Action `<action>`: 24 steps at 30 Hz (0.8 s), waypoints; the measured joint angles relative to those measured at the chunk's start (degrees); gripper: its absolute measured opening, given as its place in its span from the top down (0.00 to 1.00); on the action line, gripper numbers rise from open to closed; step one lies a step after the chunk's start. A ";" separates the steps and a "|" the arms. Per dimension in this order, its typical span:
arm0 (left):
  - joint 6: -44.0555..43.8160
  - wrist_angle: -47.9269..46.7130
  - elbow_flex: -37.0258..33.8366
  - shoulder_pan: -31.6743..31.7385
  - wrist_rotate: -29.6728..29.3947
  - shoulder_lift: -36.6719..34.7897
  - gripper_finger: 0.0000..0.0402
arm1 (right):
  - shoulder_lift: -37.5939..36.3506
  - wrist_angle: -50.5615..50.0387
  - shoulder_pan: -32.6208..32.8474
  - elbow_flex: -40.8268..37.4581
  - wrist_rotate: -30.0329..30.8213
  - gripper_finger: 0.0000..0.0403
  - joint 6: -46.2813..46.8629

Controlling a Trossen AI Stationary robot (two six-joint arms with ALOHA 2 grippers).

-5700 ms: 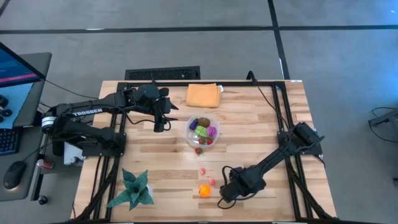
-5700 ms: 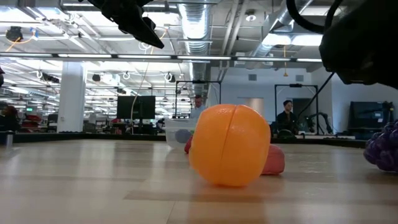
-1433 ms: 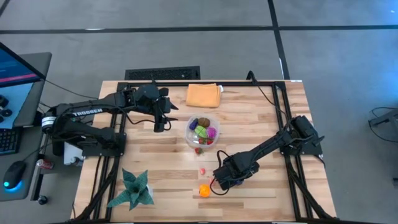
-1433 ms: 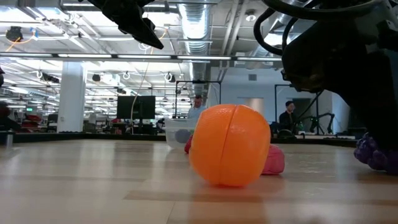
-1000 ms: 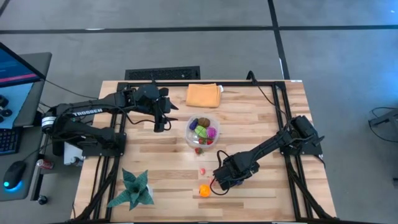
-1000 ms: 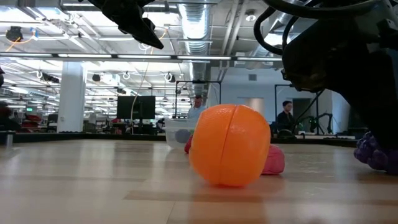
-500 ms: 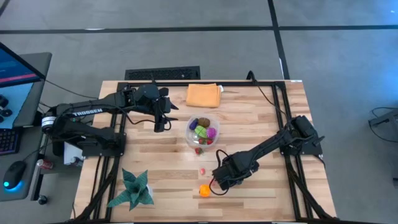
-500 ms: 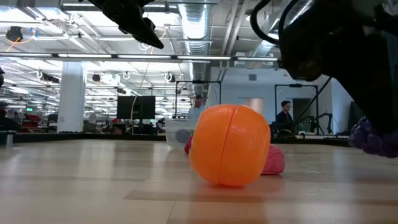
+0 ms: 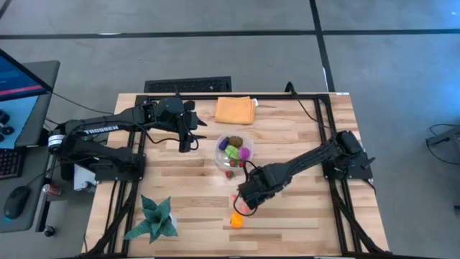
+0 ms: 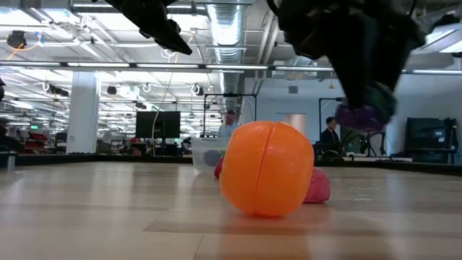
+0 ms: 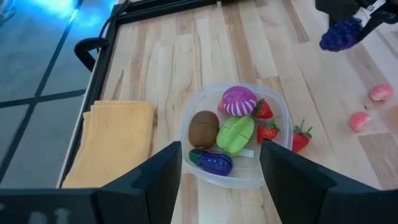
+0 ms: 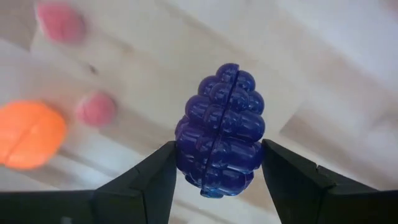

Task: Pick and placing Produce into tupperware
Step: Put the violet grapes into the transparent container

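Observation:
The clear tupperware (image 9: 233,153) stands mid-table and holds brown, magenta, green and dark purple pieces and red strawberries (image 11: 227,127). My right gripper (image 9: 244,201) is shut on a purple grape bunch (image 12: 221,146), above the table and on the near side of the tupperware. An orange fruit (image 9: 236,219), two pink pieces (image 11: 380,92) (image 11: 359,121) and a loose strawberry (image 11: 300,138) lie on the table. My left gripper (image 9: 185,144) is open and empty, raised to the left of the tupperware. My right gripper pinches the grape bunch by its two opposite sides (image 12: 183,149) between its two fingers. The bunch is lifted clear of the table, as the low view (image 10: 361,115) shows, its long axis lying across the fingers.
A folded orange cloth (image 9: 235,110) lies at the far edge behind the tupperware. A green spiky star-shaped plant (image 9: 153,219) stands at the near left. Black frame rails (image 9: 327,137) run along the table's sides. In the low view the orange fruit (image 10: 267,167) stands close to the camera.
My right gripper has risen with the grape bunch, lifting it clear of the table, and has gone toward the table's left and far edges, nearer the tupperware. It has closed on the bunch.

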 joint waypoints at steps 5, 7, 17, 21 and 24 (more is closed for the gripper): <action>-0.99 -0.54 0.00 0.01 0.02 0.00 0.48 | 0.00 -2.99 -3.15 2.73 4.12 0.40 -5.45; -1.00 -1.14 0.00 0.01 0.02 0.00 0.48 | 0.00 -3.67 -4.57 3.37 5.52 0.40 -7.91; -1.09 -2.90 0.00 0.02 0.02 0.00 0.48 | 0.02 -3.47 -13.55 3.98 9.30 0.40 -21.04; -1.72 -2.89 0.00 0.02 0.02 0.00 0.48 | 0.02 -1.97 -17.11 3.98 10.32 0.40 -25.75; -2.24 -2.89 0.00 0.01 0.02 0.00 0.48 | 0.02 -0.94 -19.59 3.98 10.34 0.40 -29.00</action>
